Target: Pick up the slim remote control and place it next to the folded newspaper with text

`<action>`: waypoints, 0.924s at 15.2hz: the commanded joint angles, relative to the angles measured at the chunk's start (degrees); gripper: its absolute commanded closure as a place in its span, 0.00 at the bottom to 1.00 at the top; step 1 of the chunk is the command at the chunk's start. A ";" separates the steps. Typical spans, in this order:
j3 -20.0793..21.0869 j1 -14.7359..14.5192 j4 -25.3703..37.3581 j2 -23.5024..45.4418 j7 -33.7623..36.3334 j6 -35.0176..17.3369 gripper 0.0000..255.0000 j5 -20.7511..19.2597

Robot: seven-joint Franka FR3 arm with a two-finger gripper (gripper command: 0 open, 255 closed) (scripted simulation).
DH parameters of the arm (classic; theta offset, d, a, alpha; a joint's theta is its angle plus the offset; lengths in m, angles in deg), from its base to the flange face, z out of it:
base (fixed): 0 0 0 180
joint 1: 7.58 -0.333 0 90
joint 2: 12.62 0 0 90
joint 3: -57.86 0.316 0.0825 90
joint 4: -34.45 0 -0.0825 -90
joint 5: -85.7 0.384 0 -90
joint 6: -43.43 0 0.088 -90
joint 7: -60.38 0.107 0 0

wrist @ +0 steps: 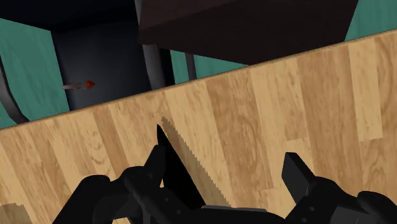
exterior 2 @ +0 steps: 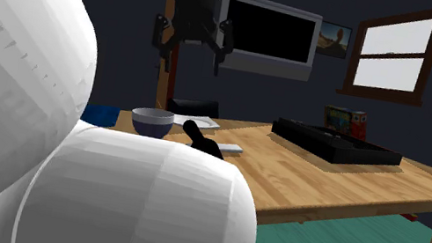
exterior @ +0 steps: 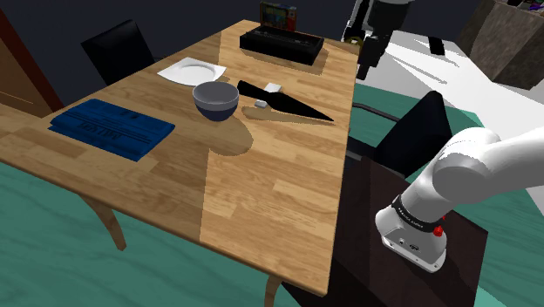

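Pincer (wrist: 224, 156) up front, jaws spread wide, gripping nothing; beneath it on the tabletop (wrist: 286, 95), a black saw-edged blade (wrist: 180, 159) beside one finger.

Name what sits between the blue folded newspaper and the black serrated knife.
A round dark blue-grey bowl stands between the blue folded newspaper and the black serrated knife, as the shoulder view shows.
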 commanded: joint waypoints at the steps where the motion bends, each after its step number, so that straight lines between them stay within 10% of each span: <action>1: 0.00 0.00 0.00 0.00 0.00 0.00 0.00 0.00; 14: 8.71 5.86 7.01 24.75 30.10 -18.15 0.00 3.66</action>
